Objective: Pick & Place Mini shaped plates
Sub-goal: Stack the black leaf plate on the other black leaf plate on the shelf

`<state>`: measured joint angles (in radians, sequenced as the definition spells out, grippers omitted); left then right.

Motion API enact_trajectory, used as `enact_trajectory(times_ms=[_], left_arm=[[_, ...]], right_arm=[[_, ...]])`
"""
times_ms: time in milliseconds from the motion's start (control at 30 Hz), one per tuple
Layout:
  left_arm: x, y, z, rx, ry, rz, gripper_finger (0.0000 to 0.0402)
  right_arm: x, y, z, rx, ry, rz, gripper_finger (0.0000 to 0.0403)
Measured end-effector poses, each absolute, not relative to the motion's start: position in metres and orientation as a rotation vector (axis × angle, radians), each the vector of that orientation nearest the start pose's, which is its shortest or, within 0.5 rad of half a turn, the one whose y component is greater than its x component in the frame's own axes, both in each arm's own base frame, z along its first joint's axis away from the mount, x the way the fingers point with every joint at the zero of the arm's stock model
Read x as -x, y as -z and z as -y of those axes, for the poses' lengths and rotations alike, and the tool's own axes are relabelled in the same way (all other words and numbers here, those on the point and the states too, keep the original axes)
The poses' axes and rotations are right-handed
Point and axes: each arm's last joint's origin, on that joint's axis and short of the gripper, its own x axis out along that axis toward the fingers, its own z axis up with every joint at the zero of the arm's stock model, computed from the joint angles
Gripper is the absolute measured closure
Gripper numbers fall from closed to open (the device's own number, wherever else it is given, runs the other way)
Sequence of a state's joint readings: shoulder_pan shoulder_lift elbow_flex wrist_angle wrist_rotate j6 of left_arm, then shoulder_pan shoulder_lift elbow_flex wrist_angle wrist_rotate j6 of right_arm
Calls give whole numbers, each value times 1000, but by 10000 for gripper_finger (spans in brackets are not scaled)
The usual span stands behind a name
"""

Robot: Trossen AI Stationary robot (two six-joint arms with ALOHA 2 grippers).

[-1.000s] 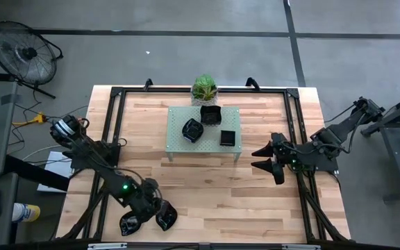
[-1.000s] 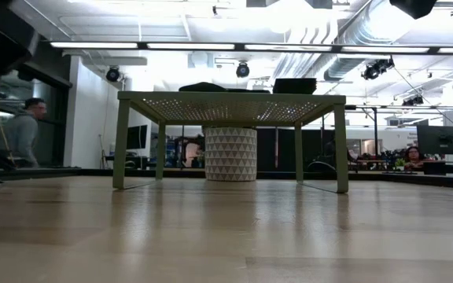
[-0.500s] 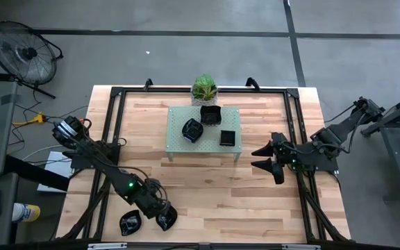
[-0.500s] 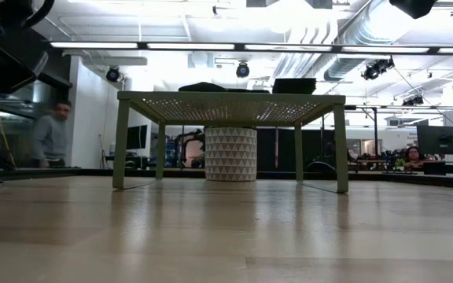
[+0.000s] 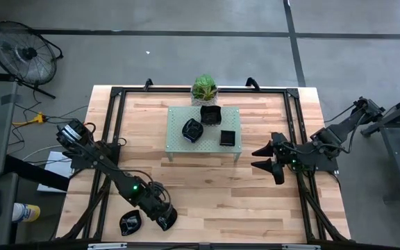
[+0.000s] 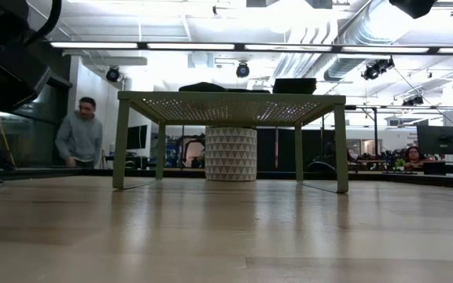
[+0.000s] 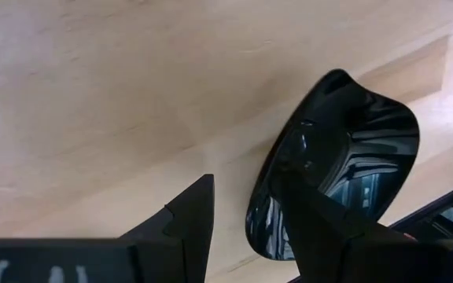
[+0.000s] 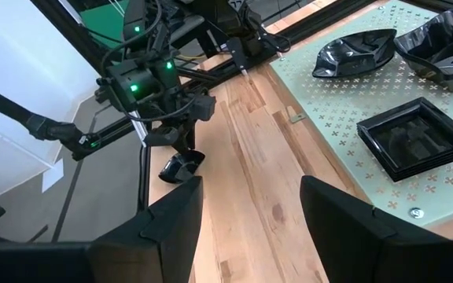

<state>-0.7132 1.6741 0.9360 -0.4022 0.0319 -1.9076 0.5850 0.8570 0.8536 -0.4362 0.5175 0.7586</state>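
Note:
Two glossy black mini shaped plates lie on the wooden table near its front left edge: one (image 5: 129, 223) alone, the other (image 5: 167, 222) under my left gripper (image 5: 160, 215). In the left wrist view, my left gripper (image 7: 242, 189) is open and points down. One finger stands over this plate's hollow (image 7: 352, 157), the other over bare wood outside its rim. Three more black plates (image 5: 192, 130) (image 5: 210, 114) (image 5: 228, 137) lie on the pale green perforated rack (image 5: 179, 142). My right gripper (image 5: 262, 157) hangs open to the right of the rack. My left gripper comes at the plate from above with the plate's rim (image 7: 259, 206) between its two fingers. One finger is over the hollow and one outside. The plate lies flat on the table. Whether either finger touches it, I cannot tell.
A small potted plant (image 5: 204, 88) stands behind the rack at the table's far edge. A black frame (image 5: 117, 94) runs round the table. Bare wood stretches between the rack and the near edge. In the low view a person (image 6: 79, 141) moves in the room behind.
My left gripper has come down and a little toward the table's near right, over the plate by the front edge, tipping steeper as it sank. Both front plates have stayed where they lay. My right arm has kept still.

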Motion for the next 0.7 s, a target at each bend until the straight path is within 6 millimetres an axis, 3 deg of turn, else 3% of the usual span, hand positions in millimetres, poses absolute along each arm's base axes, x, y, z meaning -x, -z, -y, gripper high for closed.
enact_trajectory(times_ms=[267, 700], left_arm=[[-233, -158, 203, 1243, -548, -1264, 266], [-233, -158, 203, 1244, -543, -1274, 352]], right_arm=[[-155, -323, -86, -519, 77, -376, 194], [-155, -323, -86, -520, 70, -380, 194]])
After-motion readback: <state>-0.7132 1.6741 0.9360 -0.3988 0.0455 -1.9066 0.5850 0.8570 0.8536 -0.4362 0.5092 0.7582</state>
